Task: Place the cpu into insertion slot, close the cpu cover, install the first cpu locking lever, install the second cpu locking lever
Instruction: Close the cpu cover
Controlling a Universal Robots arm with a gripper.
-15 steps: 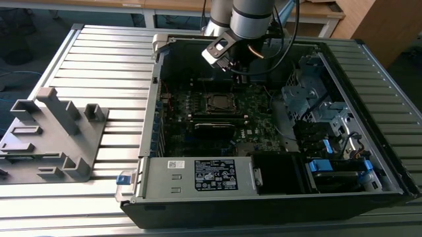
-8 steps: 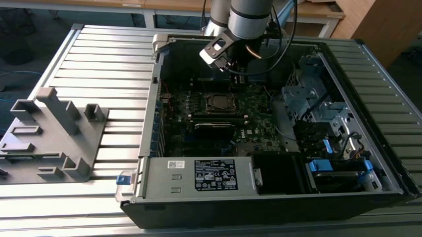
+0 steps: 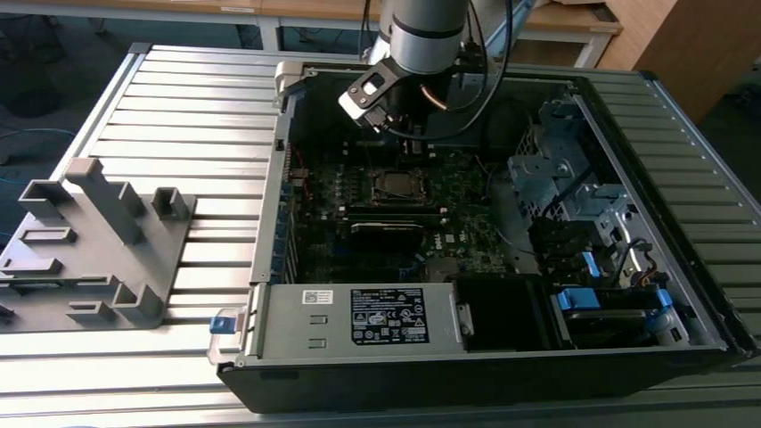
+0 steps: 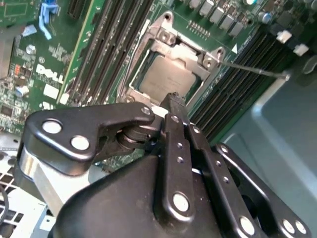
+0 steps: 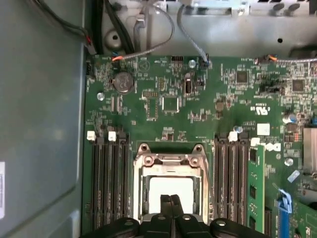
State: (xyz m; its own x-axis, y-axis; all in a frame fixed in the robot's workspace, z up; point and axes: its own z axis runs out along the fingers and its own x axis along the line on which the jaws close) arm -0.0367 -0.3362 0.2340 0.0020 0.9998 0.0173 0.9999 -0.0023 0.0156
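Gripper [image 4: 173,98] jaws clenched together on nothing, tips poised just above the cpu [image 5: 169,184]; the chip sits in its socket near the middle of the motherboard [image 5: 198,109], between two banks of memory slots [image 5: 109,183]; the cpu cover [image 5: 171,159] lies down around it; a thin locking lever [image 4: 252,69] juts from the socket's corner; the arm [image 3: 422,31] reaches into the open computer case [image 3: 476,366].
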